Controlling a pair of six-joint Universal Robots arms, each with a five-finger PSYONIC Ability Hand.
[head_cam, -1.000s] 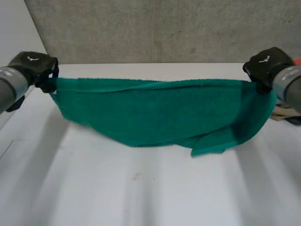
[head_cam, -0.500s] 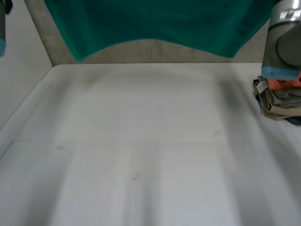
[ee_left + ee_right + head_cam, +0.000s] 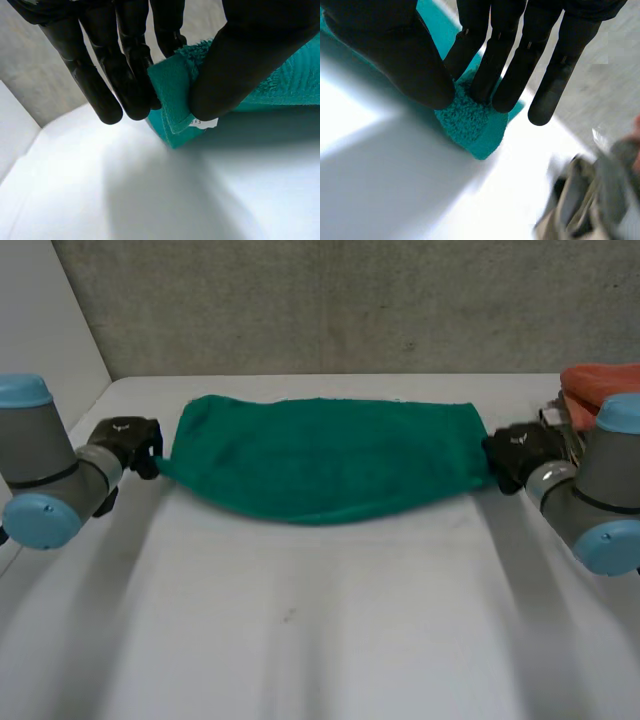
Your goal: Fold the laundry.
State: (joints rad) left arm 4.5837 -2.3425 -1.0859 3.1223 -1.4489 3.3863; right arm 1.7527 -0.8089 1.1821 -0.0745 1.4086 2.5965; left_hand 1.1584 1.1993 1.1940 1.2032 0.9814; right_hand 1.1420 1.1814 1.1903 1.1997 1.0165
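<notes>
White table point(image 3: 320, 640), plain top w/ a small dark mark nr its middle. Grey concrete wall point(image 3: 350, 300) stands behind table's far edge. White side panel point(image 3: 45, 320) rises along table's left edge. Heap of clothes point(image 3: 598, 380) sits at table's far right corner: orange piece on top, beige & grey bits below.

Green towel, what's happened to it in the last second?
The green terry towel was swung up above the white table, then brought down; it now sags between the hands, low over the far side. The left hand and right hand dropped low at its ends. Unchanged: each hand's fingers still pinch a towel corner.
</notes>
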